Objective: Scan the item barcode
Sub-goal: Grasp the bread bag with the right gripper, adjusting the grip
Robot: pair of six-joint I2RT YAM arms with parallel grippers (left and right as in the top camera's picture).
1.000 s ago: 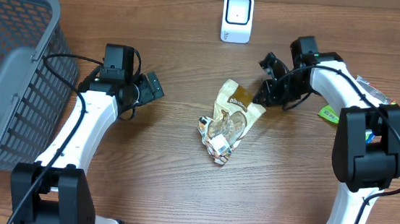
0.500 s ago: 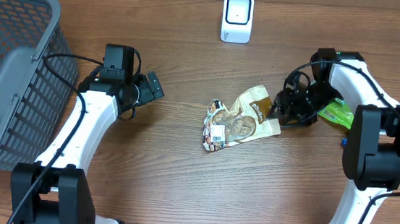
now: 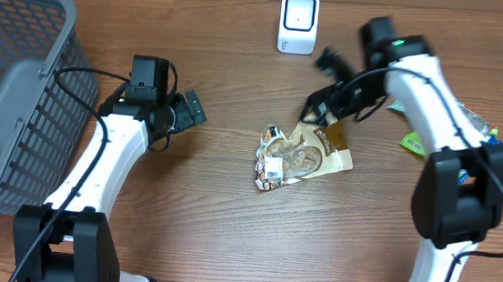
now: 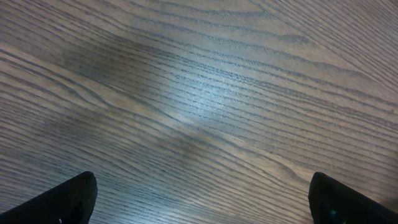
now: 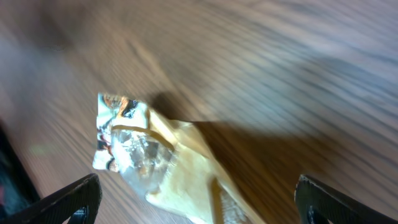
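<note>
Wire basket (image 3: 9, 92), far left of the scanner (image 3: 298, 22), is cut off by the frame edge. The left gripper (image 3: 192, 110), left of the scanner and nearer the robot, hovers over bare table (image 3: 225, 239) with fingers wide apart, probably parked clear of the work. The snack packet (image 3: 301, 153) lies flat in front of the scanner, well apart from it, so its barcode is likely not yet presented; the upward face carries the code. The right gripper (image 3: 320, 83), between scanner and packet, stands spread and empty; its wrist view is blurred. A green item (image 3: 413, 142), right of the scanner, is partly hidden by the right arm (image 3: 437, 102).
</note>
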